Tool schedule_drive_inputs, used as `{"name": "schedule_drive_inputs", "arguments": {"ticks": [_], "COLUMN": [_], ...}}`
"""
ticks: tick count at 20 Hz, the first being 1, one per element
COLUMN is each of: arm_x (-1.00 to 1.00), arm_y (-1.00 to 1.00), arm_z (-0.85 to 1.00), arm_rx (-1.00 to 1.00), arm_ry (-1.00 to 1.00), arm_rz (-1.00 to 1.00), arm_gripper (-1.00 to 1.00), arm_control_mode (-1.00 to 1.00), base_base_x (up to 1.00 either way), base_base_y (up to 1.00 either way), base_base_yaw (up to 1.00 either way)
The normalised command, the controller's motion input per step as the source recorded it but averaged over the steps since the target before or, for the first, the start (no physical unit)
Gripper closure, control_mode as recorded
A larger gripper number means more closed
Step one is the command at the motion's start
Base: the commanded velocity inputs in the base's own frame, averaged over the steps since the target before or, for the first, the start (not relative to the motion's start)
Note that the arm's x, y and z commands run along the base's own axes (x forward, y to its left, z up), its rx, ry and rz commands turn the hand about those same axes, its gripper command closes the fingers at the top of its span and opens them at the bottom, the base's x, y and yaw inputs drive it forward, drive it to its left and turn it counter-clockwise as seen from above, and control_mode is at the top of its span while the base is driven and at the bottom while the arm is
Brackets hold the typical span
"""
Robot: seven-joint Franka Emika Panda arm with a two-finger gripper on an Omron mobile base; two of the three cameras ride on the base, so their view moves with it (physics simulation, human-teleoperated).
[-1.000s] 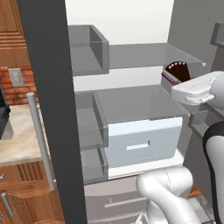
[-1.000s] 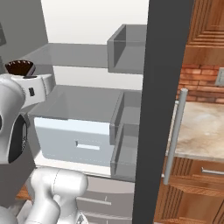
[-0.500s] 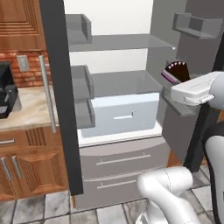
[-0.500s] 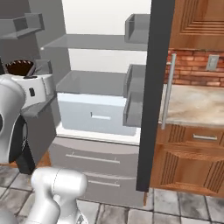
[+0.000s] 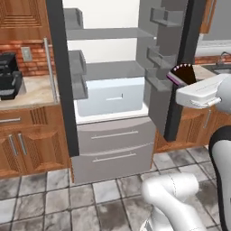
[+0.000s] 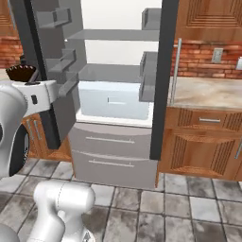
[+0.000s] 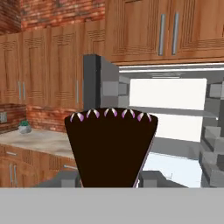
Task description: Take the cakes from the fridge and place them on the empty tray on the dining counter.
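A dark chocolate cake [image 5: 182, 73] wedge with a pale scalloped edge is held up in my gripper [image 5: 184, 82], which is shut on it, level with the fridge's middle shelf. From the other side the same cake [image 6: 22, 73] sits on top of the gripper [image 6: 29, 81] at the far left. In the hand view the cake [image 7: 111, 144] stands upright between the fingertips [image 7: 151, 178]. The fridge [image 5: 113, 90] stands open ahead, some way off across the floor, with bare shelves and a pale drawer [image 6: 113, 99]. The tray and the dining counter are out of view.
Both fridge doors stand open: the left door [image 5: 58, 90] and the right door [image 5: 171, 67] with its shelves, close beside my hand. A black coffee machine [image 5: 9, 81] sits on the wall counter. Wood cabinets [image 6: 203, 146] flank the fridge. Grey tiled floor [image 5: 45, 203] lies in front.
The whole picture has shifted: the base has backed away from the fridge, so the floor and lower drawers now show. The chocolate cake stays in the gripper.
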Motion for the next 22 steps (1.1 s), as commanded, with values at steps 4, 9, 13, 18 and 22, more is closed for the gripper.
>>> {"name": "schedule_drive_inputs", "arguments": {"ticks": [4, 9, 13, 18, 22], "arm_x": [0.0, 0.0, 0.0, 0.0, 0.0], "arm_y": [0.0, 0.0, 0.0, 0.0, 0.0], "arm_z": [0.0, 0.0, 0.0, 0.0, 0.0], "arm_rx": [0.0, 0.0, 0.0, 0.0, 0.0], "arm_ry": [0.0, 0.0, 0.0, 0.0, 0.0], "arm_rz": [0.0, 0.0, 0.0, 0.0, 0.0], "arm_gripper": [1.0, 1.0, 1.0, 1.0, 1.0], "arm_control_mode": [1.0, 1.0, 1.0, 1.0, 1.0], "base_base_x": [-1.0, -1.0, -1.0, -0.78, -0.81], "base_base_y": [0.26, 0.44, 0.45, 0.48, 0.41], "base_base_yaw": [-0.08, -0.1, -0.14, -0.19, -0.29]}}
